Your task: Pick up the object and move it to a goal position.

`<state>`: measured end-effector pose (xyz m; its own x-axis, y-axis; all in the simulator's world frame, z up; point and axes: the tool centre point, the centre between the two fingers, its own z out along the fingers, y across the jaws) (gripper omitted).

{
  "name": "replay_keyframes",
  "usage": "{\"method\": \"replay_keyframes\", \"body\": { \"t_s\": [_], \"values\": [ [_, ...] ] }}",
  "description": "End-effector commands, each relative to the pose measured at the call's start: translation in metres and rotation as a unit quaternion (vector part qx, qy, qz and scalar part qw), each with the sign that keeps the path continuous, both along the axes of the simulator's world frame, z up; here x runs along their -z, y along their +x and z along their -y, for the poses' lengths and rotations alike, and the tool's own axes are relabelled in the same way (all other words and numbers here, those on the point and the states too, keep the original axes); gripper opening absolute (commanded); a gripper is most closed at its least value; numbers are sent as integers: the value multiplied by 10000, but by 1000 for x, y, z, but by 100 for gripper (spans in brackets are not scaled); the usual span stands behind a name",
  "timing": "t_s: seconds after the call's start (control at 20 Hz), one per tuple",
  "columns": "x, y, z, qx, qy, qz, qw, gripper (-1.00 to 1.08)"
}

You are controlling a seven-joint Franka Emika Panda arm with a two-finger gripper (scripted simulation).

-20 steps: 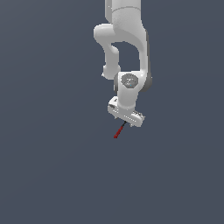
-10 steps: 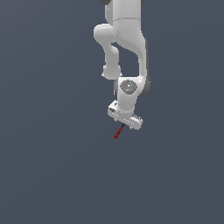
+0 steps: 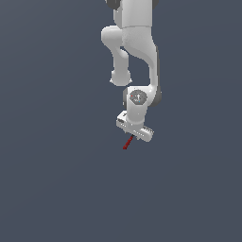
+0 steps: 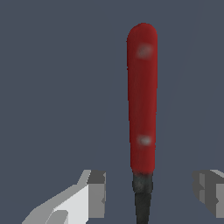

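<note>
The white two-fingered gripper [image 4: 148, 192] stands wide, clasping nothing, its fingers either side of the thin red rod-like stick with a short black end [image 4: 142, 100]. The stick points toward twelve o'clock in the wrist view, centred between them, apparently so they can close across its narrow width.

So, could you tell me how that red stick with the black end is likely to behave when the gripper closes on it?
The red stick looks straight and smooth, so it is probably stiff. Its rounded section suggests it may roll if nudged. It is far narrower than the gripper, whose fingers stand apart on either side, so the grasp may need careful centring.
</note>
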<state>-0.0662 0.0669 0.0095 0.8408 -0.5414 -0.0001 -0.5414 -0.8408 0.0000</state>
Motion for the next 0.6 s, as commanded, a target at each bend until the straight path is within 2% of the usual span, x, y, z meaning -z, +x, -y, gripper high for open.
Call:
{"method": "replay_keyframes", "body": {
  "t_s": [0.0, 0.55],
  "values": [
    [3, 1, -1, -8, 0, 0, 10000, -100],
    [-4, 1, 2, 23, -5, 8, 10000, -100]
  ]
}}
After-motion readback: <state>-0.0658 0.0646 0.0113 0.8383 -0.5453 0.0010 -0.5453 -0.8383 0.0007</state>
